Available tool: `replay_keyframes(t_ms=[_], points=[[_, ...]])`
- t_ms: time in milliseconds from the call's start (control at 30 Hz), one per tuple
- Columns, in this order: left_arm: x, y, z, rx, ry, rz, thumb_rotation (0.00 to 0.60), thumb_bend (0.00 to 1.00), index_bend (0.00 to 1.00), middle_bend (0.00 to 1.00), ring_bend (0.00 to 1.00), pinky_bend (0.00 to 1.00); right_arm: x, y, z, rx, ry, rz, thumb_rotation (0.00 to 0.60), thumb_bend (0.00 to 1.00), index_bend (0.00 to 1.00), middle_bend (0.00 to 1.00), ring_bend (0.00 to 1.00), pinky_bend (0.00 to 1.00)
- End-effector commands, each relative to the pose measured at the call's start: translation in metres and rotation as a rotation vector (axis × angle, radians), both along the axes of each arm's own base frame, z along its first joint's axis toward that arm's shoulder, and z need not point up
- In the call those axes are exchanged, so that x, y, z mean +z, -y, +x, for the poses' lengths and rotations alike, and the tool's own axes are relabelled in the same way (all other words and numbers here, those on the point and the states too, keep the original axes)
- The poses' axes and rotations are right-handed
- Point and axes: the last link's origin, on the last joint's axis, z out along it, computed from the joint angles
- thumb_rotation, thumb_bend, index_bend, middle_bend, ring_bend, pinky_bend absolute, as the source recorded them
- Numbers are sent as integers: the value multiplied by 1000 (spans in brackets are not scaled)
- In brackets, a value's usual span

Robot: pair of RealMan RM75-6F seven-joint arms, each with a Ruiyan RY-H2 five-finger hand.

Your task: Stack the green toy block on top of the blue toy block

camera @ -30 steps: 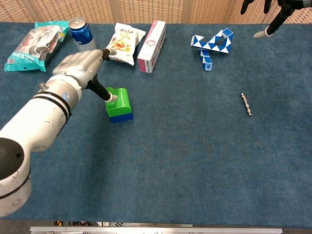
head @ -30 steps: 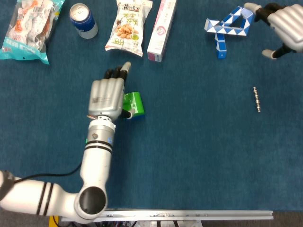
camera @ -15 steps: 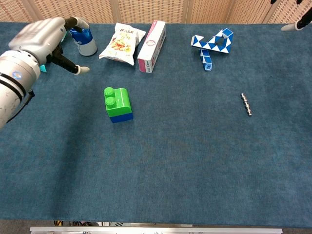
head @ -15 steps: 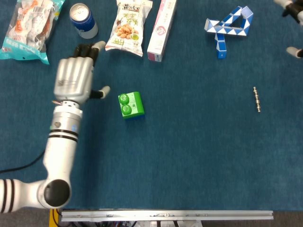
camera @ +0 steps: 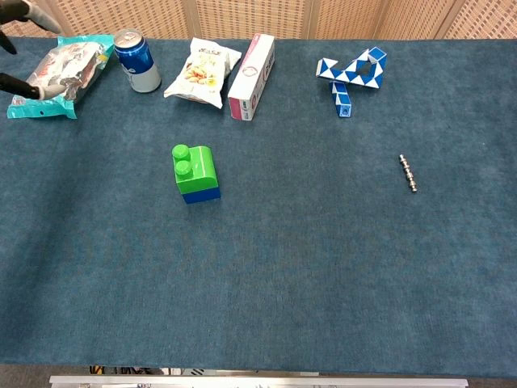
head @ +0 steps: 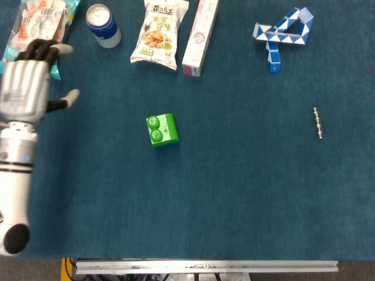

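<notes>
- The left robot hand (head: 26, 88) was at the far left edge of the head view, well to the left of the green toy block (head: 162, 129). Its fingers were spread and it held nothing, with its fingertips over the snack bag (camera: 58, 71) lying there.
- The soda can (camera: 137, 60) stood up and to the left of the green toy block. Any low swing of the arm past it could tip it over.
- The green toy block sat squarely on the blue toy block (camera: 202, 194) on the table (camera: 323, 267), untouched. The stack looked complete.
- A careless pass of the hand across the stack could knock the top block off, since it rests on studs only.
- Far right of the stack lay a bead chain (camera: 407, 173); the right robot hand was in neither view.
</notes>
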Motion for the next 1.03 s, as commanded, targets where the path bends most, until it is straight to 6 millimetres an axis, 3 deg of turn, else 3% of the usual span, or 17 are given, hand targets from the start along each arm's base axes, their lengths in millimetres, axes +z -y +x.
replay_keyframes(t_ms=[33,233,500,767,1033], points=[[16,16,-20,-2,-38,16,600,153,296,284,203,375,1,-35,-24,-23,-5,-55,600,191,65,353,191,372],[27,41,-40,10,-101,7,600,152,297,282,203,353,5,-71,-41,-33,24,-114,600,189,67,365,195,372],[32,72,-47,23,-103,26,600,152,297,282,204,348,15,-101,-48,-53,29,-128,600,188,67,365,195,372],[41,97,-55,100,-112,43,600,152,301,283,204,341,18,-109,-48,-39,34,-123,600,188,67,365,201,372],[43,103,-59,127,-131,42,600,152,310,284,204,337,9,-109,-46,-32,40,-95,600,188,67,365,201,372]])
